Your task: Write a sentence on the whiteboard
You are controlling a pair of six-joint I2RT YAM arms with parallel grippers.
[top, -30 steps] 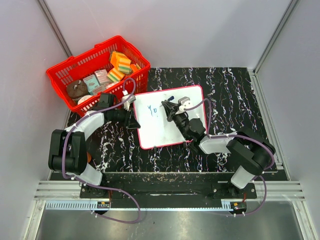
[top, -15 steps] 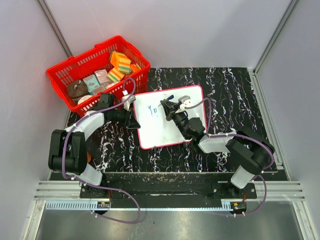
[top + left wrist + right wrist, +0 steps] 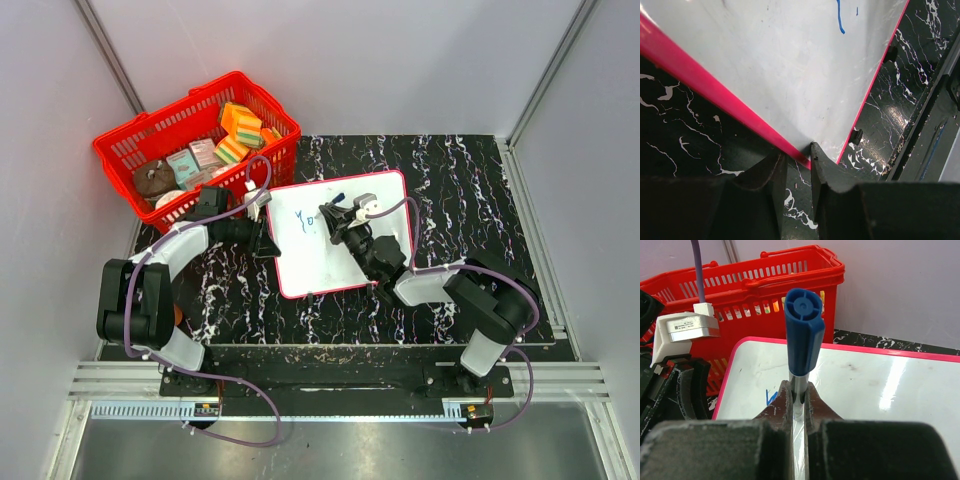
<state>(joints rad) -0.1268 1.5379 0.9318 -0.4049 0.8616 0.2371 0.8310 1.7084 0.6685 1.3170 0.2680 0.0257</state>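
The whiteboard (image 3: 320,265) is propped at a tilt on the black marbled table, red-framed, with short blue marker writing (image 3: 305,218) near its upper left. My left gripper (image 3: 268,244) sits at the board's left edge. In the left wrist view its jaws (image 3: 797,159) pinch the red frame (image 3: 715,95) near a corner, with the white face (image 3: 780,60) beyond. My right gripper (image 3: 334,222) is over the board's upper middle, just right of the writing. It is shut on a marker (image 3: 803,335) that stands upright with its blue end toward the camera; the tip is hidden. Blue strokes (image 3: 771,397) show left of the fingers.
A red basket (image 3: 118,150) holding sponges and small packs stands at the back left, close behind the board and the left arm. The board's black feet (image 3: 856,136) show near the table's front rail. Grey walls enclose the table.
My right gripper has shifted slightly left along the board with the marker. The left gripper and the board have not moved.
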